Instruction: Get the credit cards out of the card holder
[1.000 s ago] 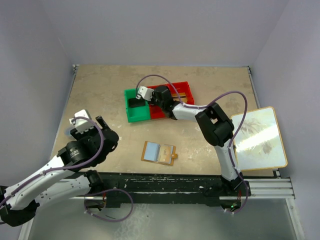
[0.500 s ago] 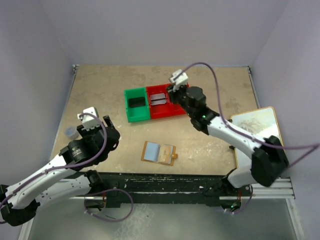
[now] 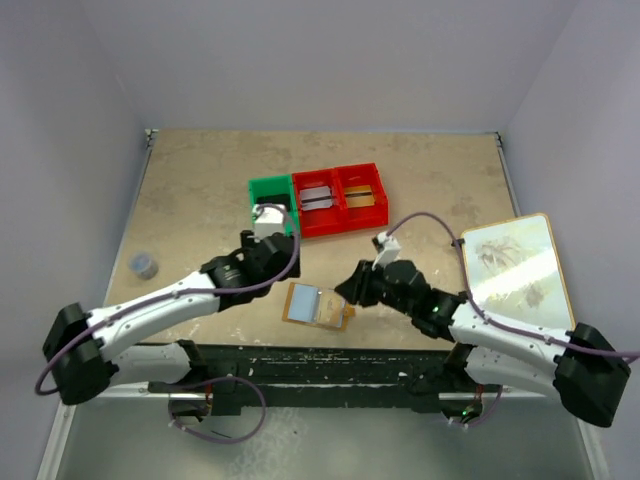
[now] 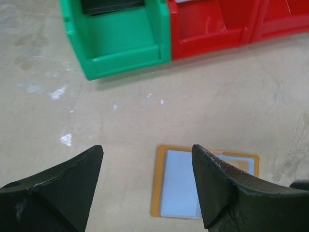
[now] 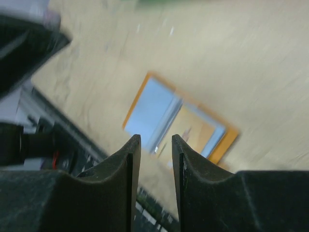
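The card holder [image 3: 308, 302] lies open and flat near the table's front edge, orange-tan with pale blue pockets. A gold-tan card [image 5: 195, 129] shows in its right pocket. My left gripper [image 3: 278, 262] hovers open just behind its left half, in the left wrist view [image 4: 147, 151] with the card holder [image 4: 179, 182] below the right finger. My right gripper [image 3: 349, 289] sits at its right end, jaws a narrow gap apart with nothing between them [image 5: 155, 140]. A grey-white card [image 3: 316, 197] and a gold-tan card [image 3: 362, 196] lie in the red bin [image 3: 345, 224]. A black card [image 3: 270, 196] lies in the green bin [image 3: 253, 205].
A large white tan-edged board [image 3: 518, 275] lies at the right edge. A small grey cup [image 3: 143, 264] stands at the left. The green bin [image 4: 120, 43] and red bin [image 4: 207, 29] stand close behind the left gripper.
The right arm swung from the bins down to the right end of the card holder. The left arm reached from the left side to just behind the card holder.
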You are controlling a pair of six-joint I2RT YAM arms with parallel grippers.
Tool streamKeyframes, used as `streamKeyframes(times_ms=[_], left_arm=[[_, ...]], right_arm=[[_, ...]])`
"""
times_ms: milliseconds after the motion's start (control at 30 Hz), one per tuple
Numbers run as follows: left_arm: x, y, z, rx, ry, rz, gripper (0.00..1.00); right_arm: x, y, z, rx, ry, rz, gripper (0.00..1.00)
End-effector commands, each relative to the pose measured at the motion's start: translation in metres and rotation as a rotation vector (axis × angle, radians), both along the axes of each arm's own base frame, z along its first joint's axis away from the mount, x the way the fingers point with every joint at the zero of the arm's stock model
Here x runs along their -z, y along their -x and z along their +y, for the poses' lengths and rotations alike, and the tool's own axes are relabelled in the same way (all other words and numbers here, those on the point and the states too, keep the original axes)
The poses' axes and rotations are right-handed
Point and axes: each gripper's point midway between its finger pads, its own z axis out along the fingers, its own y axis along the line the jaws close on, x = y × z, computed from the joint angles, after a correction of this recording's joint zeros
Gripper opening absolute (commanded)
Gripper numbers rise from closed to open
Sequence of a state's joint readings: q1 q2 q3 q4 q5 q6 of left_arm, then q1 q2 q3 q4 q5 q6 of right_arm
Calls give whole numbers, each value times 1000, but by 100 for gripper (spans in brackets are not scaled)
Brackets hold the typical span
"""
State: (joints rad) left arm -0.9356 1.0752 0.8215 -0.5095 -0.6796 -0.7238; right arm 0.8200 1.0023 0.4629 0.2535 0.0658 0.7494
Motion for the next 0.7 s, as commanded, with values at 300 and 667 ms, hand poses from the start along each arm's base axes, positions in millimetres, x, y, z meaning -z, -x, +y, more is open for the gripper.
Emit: streamKeyframes(times_ms=[300,667], left_arm=[[33,-32,-104,306,49,76,70],[83,-43,-101,307,-3,133,69]], right_arm=[[53,100,62,-78,-186,325,30],[118,102,51,34,-90,446,30]])
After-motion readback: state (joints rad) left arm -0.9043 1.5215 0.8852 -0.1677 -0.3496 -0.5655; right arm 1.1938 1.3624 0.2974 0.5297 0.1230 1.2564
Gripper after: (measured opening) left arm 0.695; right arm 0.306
